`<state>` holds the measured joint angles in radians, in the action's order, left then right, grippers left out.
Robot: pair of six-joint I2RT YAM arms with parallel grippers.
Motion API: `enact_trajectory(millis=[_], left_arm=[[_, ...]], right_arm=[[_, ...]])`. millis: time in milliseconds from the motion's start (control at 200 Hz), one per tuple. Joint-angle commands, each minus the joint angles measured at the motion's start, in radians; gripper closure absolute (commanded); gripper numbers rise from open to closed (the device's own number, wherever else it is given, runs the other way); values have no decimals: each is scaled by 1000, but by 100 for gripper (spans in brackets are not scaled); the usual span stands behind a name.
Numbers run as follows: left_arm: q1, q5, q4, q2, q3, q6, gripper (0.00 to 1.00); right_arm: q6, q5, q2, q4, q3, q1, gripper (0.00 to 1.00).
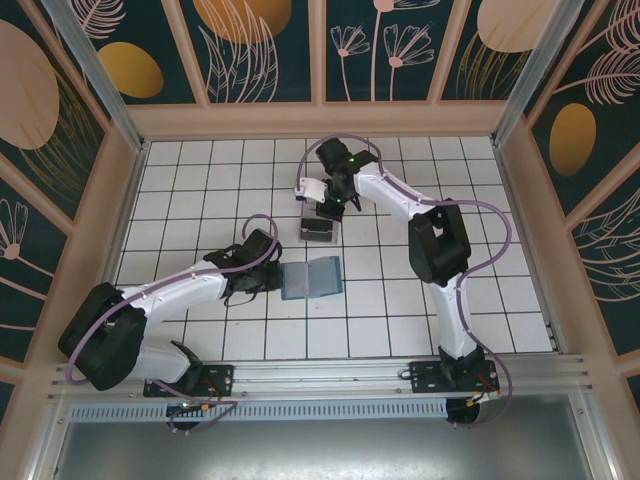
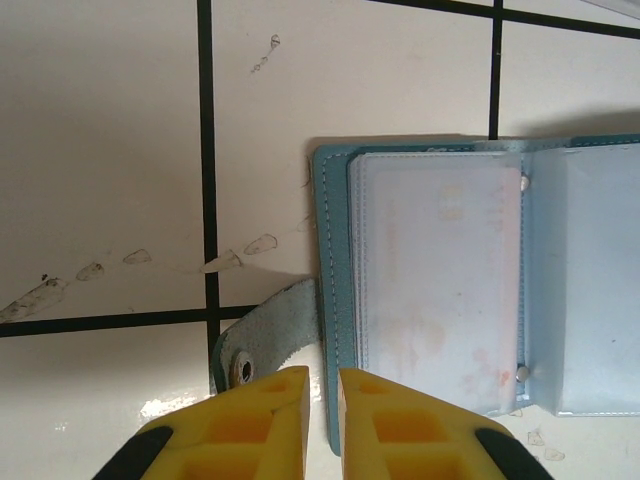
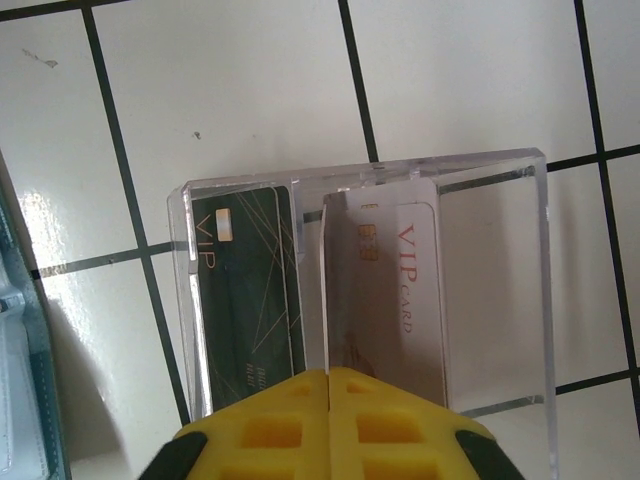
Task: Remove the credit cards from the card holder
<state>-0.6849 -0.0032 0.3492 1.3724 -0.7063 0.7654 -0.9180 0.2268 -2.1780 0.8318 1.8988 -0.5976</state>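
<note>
Left tool point(image 2: 322, 385) was nearly closed, over the left edge of the card holder point(image 2: 440, 280), which lay open on the desk just ahead of its tips. Right tool point(image 3: 330, 378) had its fingers pressed together over the clear tray point(image 3: 545, 280). Inside it, the dark card point(image 3: 245, 290) lay ahead-left and the white card point(image 3: 385, 290) ended right at the tips. Couldn't tell if it was gripped.

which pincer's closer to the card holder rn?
Left. The left pincer is over the card holder at its edge, by the strap; the right pincer is off it, over the clear tray.
</note>
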Motion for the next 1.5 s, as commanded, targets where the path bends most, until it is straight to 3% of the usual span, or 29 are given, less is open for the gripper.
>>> enact_trajectory(millis=[0, 120, 335, 525, 856, 1496], left_arm=[[8, -10, 27, -8, 2, 7, 83], [9, -10, 27, -6, 0, 5, 83], [9, -8, 27, 1, -5, 1, 83], [8, -10, 30, -2, -7, -3, 83], [9, -7, 32, 1, -19, -5, 83], [9, -17, 33, -23, 4, 9, 82]], right_arm=[[-13, -12, -21, 33, 39, 6, 84], [-2, -36, -5, -8, 40, 6, 77], [9, -114, 12, -71, 29, 9, 74], [25, -78, 18, -23, 42, 9, 71], [58, -6, 70, -61, -45, 2, 44], [82, -196, 16, -175, -33, 17, 45]])
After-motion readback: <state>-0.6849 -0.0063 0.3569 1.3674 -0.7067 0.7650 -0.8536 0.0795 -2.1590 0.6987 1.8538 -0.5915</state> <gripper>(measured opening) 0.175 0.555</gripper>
